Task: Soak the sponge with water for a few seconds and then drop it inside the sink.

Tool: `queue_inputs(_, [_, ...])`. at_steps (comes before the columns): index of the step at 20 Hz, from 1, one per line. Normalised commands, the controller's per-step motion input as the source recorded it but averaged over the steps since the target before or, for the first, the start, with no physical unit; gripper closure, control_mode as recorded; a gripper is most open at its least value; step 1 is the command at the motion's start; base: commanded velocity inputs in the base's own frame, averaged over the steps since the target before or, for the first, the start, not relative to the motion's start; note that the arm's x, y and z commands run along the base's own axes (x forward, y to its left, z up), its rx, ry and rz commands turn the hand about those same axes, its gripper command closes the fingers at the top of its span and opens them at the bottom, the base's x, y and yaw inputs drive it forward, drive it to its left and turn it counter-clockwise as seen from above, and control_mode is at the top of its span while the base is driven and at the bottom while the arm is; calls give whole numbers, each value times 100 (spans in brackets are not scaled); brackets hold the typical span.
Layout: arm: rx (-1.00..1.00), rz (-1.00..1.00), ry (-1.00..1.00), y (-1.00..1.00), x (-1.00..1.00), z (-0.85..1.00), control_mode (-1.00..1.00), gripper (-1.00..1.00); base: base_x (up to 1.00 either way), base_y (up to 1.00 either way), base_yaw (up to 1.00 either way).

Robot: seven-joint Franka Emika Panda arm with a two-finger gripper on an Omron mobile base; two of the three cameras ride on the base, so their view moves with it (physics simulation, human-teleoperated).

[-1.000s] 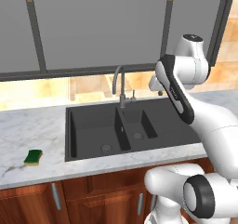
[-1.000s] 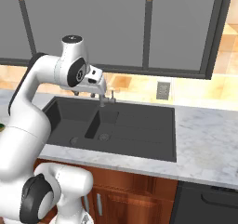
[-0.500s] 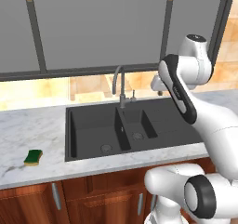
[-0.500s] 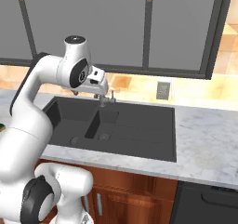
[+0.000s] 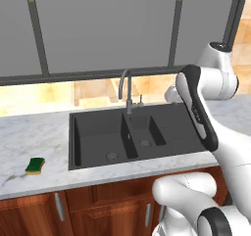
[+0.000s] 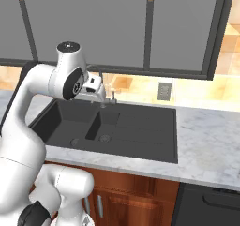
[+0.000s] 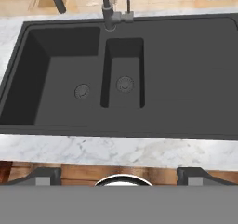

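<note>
On the marble desk (image 5: 29,142) left of the sink (image 5: 88,132), the sponge (image 5: 35,165) lies untouched, well apart from the arm. Over the last second the fingers (image 7: 44,175) have spread from nearly together to wide apart with nothing between them, while the hand has eased back slightly above the right side of the sink, near the faucet (image 5: 125,85). No water runs. Soaking has not begun; the sponge must be fetched first.
</note>
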Motion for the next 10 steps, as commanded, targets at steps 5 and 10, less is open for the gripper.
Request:
queue_inputs(5, [0, 0, -8, 0, -26, 0, -100, -100, 0, 0, 0])
queue_inputs(10, [0, 0, -10, 0, -20, 0, -100, -100, 0, 0, 0])
